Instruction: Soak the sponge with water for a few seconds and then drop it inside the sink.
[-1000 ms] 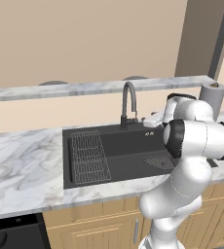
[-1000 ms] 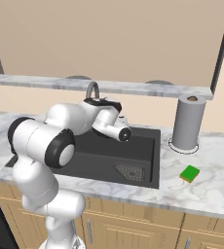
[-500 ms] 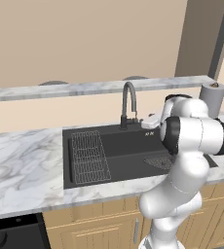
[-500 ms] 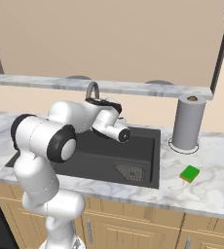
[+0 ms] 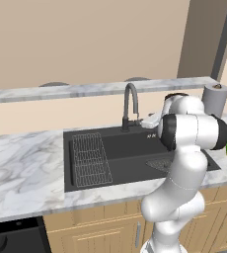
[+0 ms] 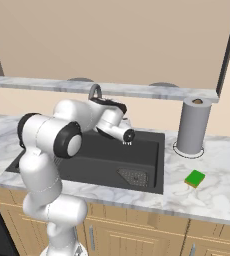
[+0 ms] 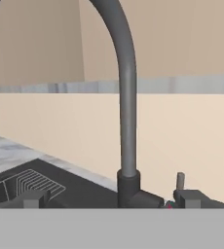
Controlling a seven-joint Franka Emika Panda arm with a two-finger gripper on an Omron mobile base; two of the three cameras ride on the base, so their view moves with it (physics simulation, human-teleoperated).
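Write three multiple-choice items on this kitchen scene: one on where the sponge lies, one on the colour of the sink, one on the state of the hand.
1. Where is the sponge?
A. in the basin
B. on the counter right of the sink
C. in the hand

2. What colour is the sink?
A. dark charcoal
B. white
C. red

3. How is the hand?
A. shut on the sponge
B. open and empty
C. shut on the faucet

Answers:
1 B, the green block sits on the marble near the paper towel roll.
2 A, the basin walls are near black.
3 B, the hand view shows its fingertips set wide apart, facing the faucet, with nothing held.
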